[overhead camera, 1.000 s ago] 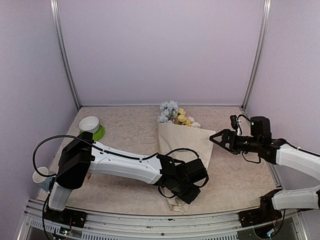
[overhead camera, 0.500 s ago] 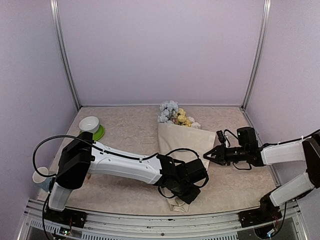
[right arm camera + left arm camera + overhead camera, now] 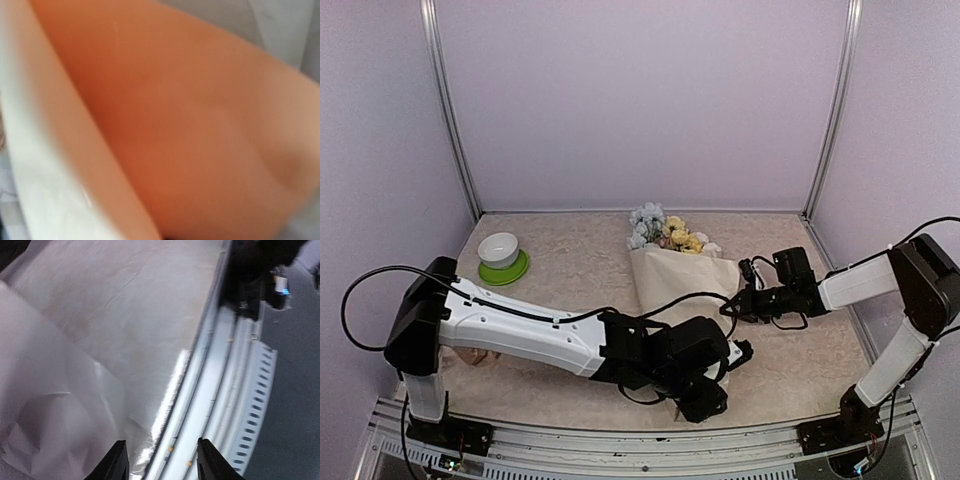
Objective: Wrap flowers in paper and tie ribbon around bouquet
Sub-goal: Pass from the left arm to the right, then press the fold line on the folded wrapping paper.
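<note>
Swings in from the right and closes at the right edge of the paper (image 3: 682, 282) with the right gripper (image 3: 733, 305), wide open a second ago; looks like a pinch on the sheet, though only blurred orange up close in the wrist view. Moves higher and nearer with the left gripper (image 3: 705, 400) at the wrap's narrow near end, jaws now parted after being closed, nothing between the fingertips (image 3: 117, 462) but table edge and rail. Reads as a handover: wrap taken on the right, released on the left, probably to free that side for the ribbon, not visible in any view. Keeps the flowers (image 3: 665, 228) in the paper's far open end, blooms poking out. Leaves the tying undone. Underneath, a marbled cream table (image 3: 570, 250), with a white bowl (image 3: 498, 246) on a green plate (image 3: 512, 271) at far left. Around, pale lilac walls (image 3: 640, 100) and metal corner posts (image 3: 448, 110).
</note>
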Controlling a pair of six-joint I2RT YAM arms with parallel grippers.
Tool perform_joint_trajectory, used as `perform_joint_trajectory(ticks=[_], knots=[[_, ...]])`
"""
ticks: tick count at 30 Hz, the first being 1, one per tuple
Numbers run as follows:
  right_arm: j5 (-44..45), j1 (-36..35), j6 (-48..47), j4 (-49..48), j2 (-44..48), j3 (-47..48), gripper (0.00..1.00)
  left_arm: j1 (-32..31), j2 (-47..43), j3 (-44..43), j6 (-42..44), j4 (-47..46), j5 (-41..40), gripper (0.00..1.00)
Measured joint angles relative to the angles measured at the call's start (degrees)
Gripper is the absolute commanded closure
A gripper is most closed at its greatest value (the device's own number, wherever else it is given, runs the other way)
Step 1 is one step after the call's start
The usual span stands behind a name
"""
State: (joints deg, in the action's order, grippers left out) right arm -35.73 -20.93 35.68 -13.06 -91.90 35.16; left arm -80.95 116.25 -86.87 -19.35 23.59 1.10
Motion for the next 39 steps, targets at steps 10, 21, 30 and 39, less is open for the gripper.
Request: perform_joint_trajectory(ticks=[10,21,30,39], knots=[[1.9,0.02,-1.66,0.66,-5.22,3.67,1.0,6.38,-1.81,-4.5,4.15,0.57,-3.52,0.7],[2.56,0.0,-1.49,1.2,-6.23,3.8,0.91,-0.79,19.19,-22.25,13.03,17.22,-14.97,0.65],[6.4,0.02,-1.09,9.16,2.21,2.58,0.22,-0.13,18.6,-21.0,13.6,17.66,-13.03,0.65],[0.52,-0.72,2.12,5.22,4.96,-4.09,0.02,0.2,16.33,-16.39,13.66,13.64,-12.24,0.65]])
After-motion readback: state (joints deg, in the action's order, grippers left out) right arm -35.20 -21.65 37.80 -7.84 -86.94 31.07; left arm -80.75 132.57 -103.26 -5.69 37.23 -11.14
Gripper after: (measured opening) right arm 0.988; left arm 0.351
